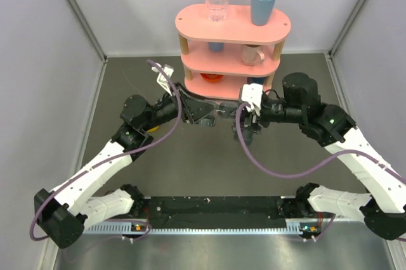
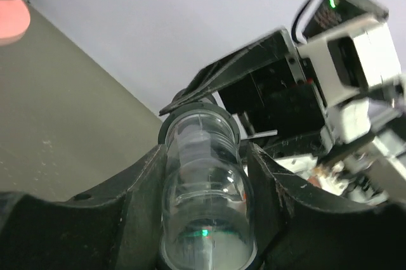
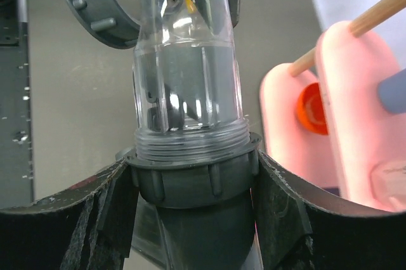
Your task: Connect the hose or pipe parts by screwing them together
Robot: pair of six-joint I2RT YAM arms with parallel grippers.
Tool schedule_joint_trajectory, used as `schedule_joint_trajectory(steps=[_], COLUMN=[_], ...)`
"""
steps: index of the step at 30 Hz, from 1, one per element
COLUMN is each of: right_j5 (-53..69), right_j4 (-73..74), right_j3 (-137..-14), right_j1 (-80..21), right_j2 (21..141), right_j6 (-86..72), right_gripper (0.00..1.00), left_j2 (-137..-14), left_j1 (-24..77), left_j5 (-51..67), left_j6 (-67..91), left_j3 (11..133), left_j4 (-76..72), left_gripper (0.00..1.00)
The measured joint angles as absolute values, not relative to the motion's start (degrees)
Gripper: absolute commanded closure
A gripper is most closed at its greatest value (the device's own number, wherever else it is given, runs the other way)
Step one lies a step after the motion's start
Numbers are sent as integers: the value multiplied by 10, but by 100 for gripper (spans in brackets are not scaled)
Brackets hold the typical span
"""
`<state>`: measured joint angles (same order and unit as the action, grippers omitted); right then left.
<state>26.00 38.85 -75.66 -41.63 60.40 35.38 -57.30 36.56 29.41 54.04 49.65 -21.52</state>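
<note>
The translucent tube [image 2: 200, 219] lies between the fingers of my left gripper [image 2: 206, 156], which is shut on it. The tube's far end sits inside a dark ring [image 2: 166, 125]. In the right wrist view the tube [image 3: 187, 86] has its threaded end in the ribbed nut of the dark grey pipe fitting [image 3: 190, 181]. My right gripper [image 3: 193, 162] is shut on that nut, a finger pressing on each side. From above, both grippers, left [image 1: 198, 109] and right [image 1: 246, 120], meet above the table in front of the shelf, with the joined parts [image 1: 220, 118] between them.
A pink three-tier shelf [image 1: 190, 24] stands just behind the grippers, with a clear glass [image 1: 216, 2] and a blue cup [image 1: 262, 5] on top and a mug [image 1: 252, 54] on the middle tier. A grey ribbed ring [image 3: 89, 4] shows behind the tube. White walls enclose the table.
</note>
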Motion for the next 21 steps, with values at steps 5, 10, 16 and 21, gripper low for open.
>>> schedule_joint_trajectory(steps=[5, 10, 16, 21], right_j5=[307, 369, 419, 446], right_j4=[430, 457, 476, 479], right_j3=[-774, -774, -772, -768], right_j1=[-403, -386, -377, -372], right_j2=[621, 623, 624, 624], right_j6=[309, 262, 224, 205], right_gripper=[100, 100, 100, 100], left_j2=[-576, -584, -595, -599], left_j1=[365, 365, 365, 365], left_j5=[376, 460, 546, 578], left_j6=[391, 255, 148, 106], left_j3=[497, 515, 550, 566], left_j4=[-252, -232, -191, -164], left_gripper=[100, 100, 100, 100])
